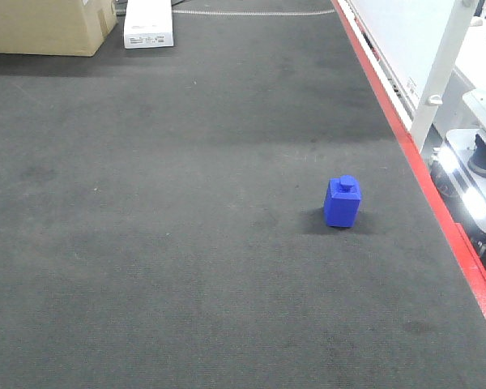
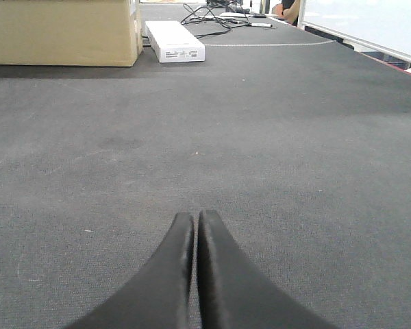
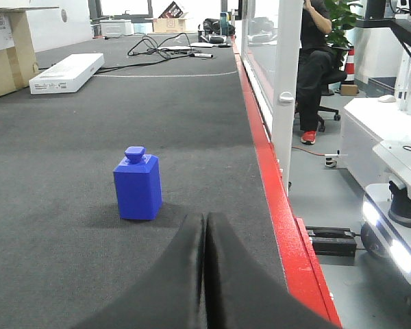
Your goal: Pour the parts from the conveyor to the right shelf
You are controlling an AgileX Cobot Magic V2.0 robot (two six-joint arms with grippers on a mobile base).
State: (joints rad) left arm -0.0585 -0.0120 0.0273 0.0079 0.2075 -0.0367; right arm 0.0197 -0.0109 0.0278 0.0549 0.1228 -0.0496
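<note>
1. blue block (image 1: pixel 343 203): upright on the belt (image 1: pixel 170 227), at 11 o'clock of your right gripper (image 3: pixel 205 218), untouched.
2. left gripper (image 2: pixel 196 216) and right gripper: both pressed together, empty.
3. shelf: unseen; you still have grasp, carry and pour left.

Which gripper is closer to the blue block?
Right. The block stands just ahead of the right gripper, slightly left of it. The left gripper has no block in its view.

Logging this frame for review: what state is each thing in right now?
blue block: upright on the conveyor, stud up, not held.
left gripper: jaws shut, empty.
right gripper: jaws shut, empty, block ahead of it, apart.
white carton: lying flat, closed.
</note>
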